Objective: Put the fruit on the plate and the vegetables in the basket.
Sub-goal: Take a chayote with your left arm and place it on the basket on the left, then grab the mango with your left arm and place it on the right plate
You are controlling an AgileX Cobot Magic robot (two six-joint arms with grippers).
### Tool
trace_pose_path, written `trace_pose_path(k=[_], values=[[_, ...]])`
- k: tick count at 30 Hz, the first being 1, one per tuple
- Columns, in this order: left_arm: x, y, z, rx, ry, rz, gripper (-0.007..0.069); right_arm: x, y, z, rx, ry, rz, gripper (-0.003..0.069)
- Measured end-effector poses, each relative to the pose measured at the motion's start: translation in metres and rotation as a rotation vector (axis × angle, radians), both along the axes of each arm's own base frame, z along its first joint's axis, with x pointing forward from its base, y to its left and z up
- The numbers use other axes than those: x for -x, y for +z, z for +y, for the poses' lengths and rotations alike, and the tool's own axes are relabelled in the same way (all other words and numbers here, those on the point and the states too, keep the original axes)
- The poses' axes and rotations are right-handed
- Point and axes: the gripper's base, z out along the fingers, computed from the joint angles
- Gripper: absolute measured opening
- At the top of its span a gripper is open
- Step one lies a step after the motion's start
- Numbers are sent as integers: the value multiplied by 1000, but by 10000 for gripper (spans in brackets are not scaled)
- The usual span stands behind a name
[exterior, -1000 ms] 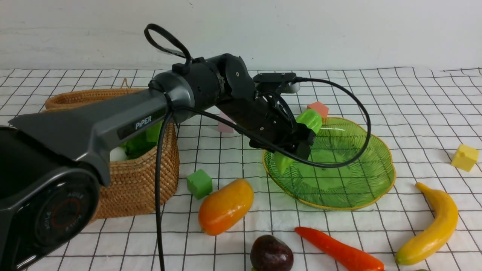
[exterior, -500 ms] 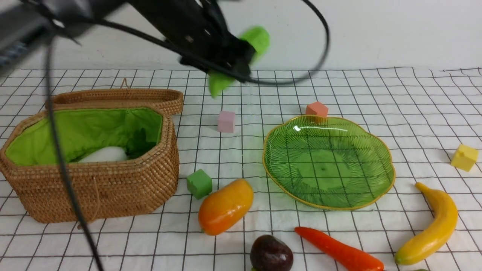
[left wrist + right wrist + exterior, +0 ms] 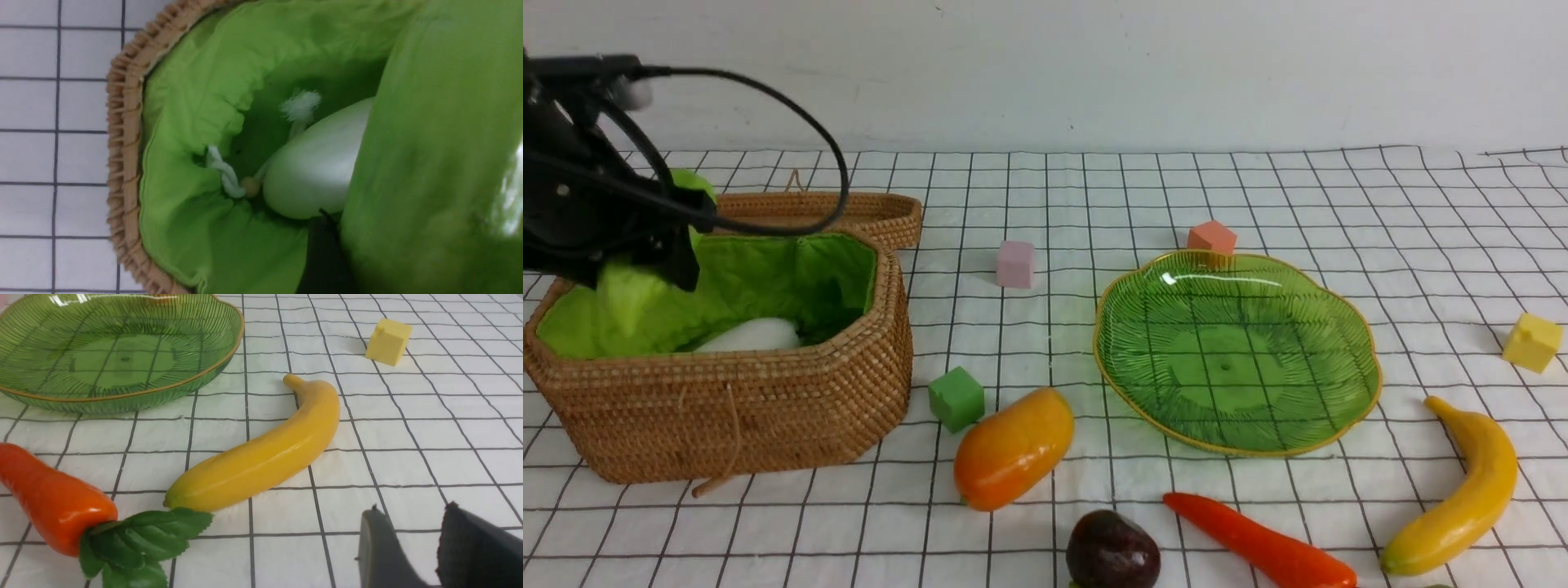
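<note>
Green vegetable (image 3: 625, 298) clamped between left fingers (image 3: 682, 263), over basket (image 3: 768, 408).

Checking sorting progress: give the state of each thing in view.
left gripper, shut on the ridged vegetable, over the basket.
ridged vegetable, held, not yet released.
basket, open, lid lying behind it.
radish, lying in the basket.
plate, empty.
mango, on the cloth, unsorted.
purple fruit, on the cloth.
banana, on the cloth.
carrot, on the cloth.
right gripper, open, empty.

A plain off-white wall (image 3: 1094, 65) is seen at the back. The table is covered by a white tablecloth (image 3: 1421, 245) printed with a black grid, slightly wrinkled and evenly lit.
</note>
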Motion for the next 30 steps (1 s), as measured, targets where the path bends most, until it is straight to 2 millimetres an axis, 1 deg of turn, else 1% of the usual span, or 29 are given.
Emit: trace_pose_path(k=[1, 3, 6, 7, 8, 9, 10, 11, 13, 14, 15, 17, 18, 19, 20, 22, 24, 25, 26, 27, 29, 30], values=[[-7, -11, -4, -7, 0, 5, 448, 0, 0, 0, 0, 0, 0, 244], [-12, -18, -8, -29, -4, 13, 470, 0, 0, 0, 0, 0, 0, 244], [-14, -22, -15, -48, -1, 22, 526, 0, 0, 0, -1, 0, 0, 244], [-14, -23, -17, -69, 6, 20, 580, 0, 0, 0, -1, 0, 0, 244], [-14, -23, -18, -69, 9, 19, 593, 0, 0, 0, -1, 0, 0, 244], [-14, -22, -17, -80, 27, 14, 638, 0, 0, 0, -1, 0, 0, 244], [-13, -19, -16, -82, 39, 8, 654, 0, 0, 0, -1, 0, 0, 244], [-12, -18, -16, -81, 44, 8, 659, 0, 0, 0, -1, 0, 0, 244], [-5, -7, -16, -74, 64, -4, 669, 0, 0, 0, -1, 0, 0, 244], [-4, -6, -16, -72, 63, -1, 669, 0, 0, 0, -1, 0, 0, 244], [2, 2, -22, -51, 55, -4, 667, 0, 0, 0, -1, 0, 0, 244], [13, 13, -39, -11, -12, -2, 657, 0, 0, 0, -1, 0, 0, 244], [18, 17, -56, 6, -88, -3, 649, 0, 0, 0, -1, 0, 0, 244], [25, 21, -78, 29, -174, -9, 642, 0, 0, 0, -1, 0, 0, 244], [28, 23, -92, 45, -229, -14, 637, 0, 0, 0, -1, 0, 0, 244], [36, 21, -125, 70, -340, -15, 628, 0, 0, 0, -1, 0, 0, 244], [43, 13, -158, 76, -438, -4, 623, 0, 0, 0, -1, 0, 0, 244], [43, 12, -161, 75, -447, -7, 623, 0, 0, 0, -1, 0, 0, 244], [44, 0, -183, 57, -507, 4, 619, 0, 0, 0, -1, 0, 0, 244], [43, -3, -187, 46, -521, 8, 619, 0, 0, 0, -1, 0, 0, 244], [38, -26, -216, -18, -596, 46, 613, 0, 0, 0, -1, 0, 0, 244], [34, -35, -225, -46, -618, 62, 613, 0, 0, 0, -1, 0, 0, 244]])
